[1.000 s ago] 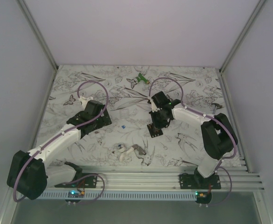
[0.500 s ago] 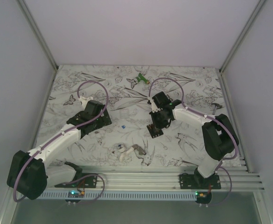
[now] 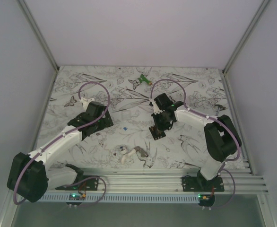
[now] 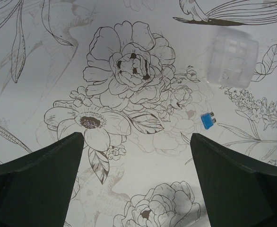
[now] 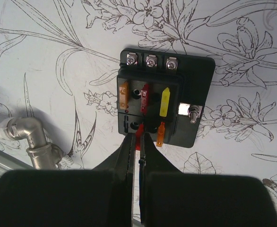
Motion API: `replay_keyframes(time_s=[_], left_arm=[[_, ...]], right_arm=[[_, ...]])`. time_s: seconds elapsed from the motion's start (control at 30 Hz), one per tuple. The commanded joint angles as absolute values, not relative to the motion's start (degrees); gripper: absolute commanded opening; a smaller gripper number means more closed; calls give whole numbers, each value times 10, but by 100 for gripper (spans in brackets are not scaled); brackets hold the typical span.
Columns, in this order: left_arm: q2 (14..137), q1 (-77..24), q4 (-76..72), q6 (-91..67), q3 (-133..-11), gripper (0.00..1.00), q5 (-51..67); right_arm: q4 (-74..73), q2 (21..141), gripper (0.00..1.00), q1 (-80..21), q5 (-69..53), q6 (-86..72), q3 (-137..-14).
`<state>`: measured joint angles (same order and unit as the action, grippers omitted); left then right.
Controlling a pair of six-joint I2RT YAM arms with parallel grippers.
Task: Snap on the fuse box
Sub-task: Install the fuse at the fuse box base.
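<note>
- A table [image 3: 105, 142] printed with flowers and birds is seen.
- The fuse box [image 5: 164, 101] is laid flat near the middle.
- A blue fuse [image 4: 208, 121] is set near a clear cover [image 4: 233, 59].
- A green object [image 3: 142, 79] is placed at the far edge.
- A white-and-grey clump [image 3: 131, 153] is found near the front.

The black fuse box [image 5: 153, 94] lies flat and uncovered on the floral table [image 5: 44, 28], with orange, red and yellow fuses [image 5: 165, 101] seated.
</note>
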<state>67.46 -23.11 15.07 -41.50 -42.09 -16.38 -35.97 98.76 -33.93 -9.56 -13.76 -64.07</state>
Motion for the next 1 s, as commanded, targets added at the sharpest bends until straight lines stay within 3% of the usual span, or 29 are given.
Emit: replay_keyframes(time_s=[0.0,0.97], left_arm=[[675,-226,164,-418,-425,99,-166],[670,-226,165,-419,-424,99,-167]], right_arm=[[-358,1008,0,-336,-85,-124,-641],[-406,1030,0,-385,33,-137,-659]])
